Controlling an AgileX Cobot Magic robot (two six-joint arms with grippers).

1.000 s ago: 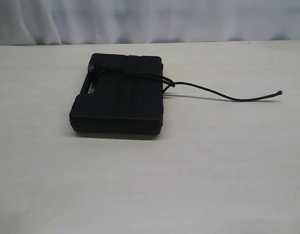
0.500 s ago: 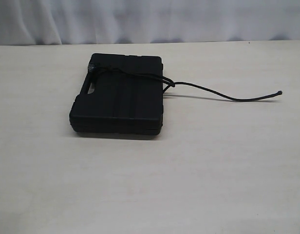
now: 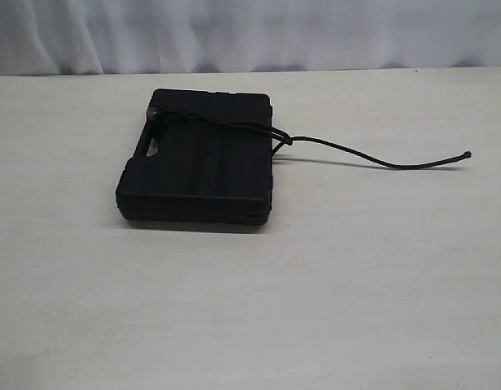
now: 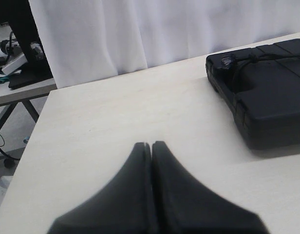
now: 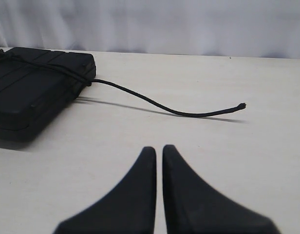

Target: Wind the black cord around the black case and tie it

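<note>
The black case (image 3: 198,166) lay flat on the pale counter (image 3: 315,284). The black cord (image 3: 372,158) ran across the case's top from the handle side, bunched into a small knot (image 3: 287,140) beside the case's right edge, and trailed loose over the counter away from the case. The left tool (image 4: 152,145) hovered off the case's handle side, jaws pressed together and empty. The right tool (image 5: 159,148), off the case's opposite side, was likewise closed on nothing.
</note>
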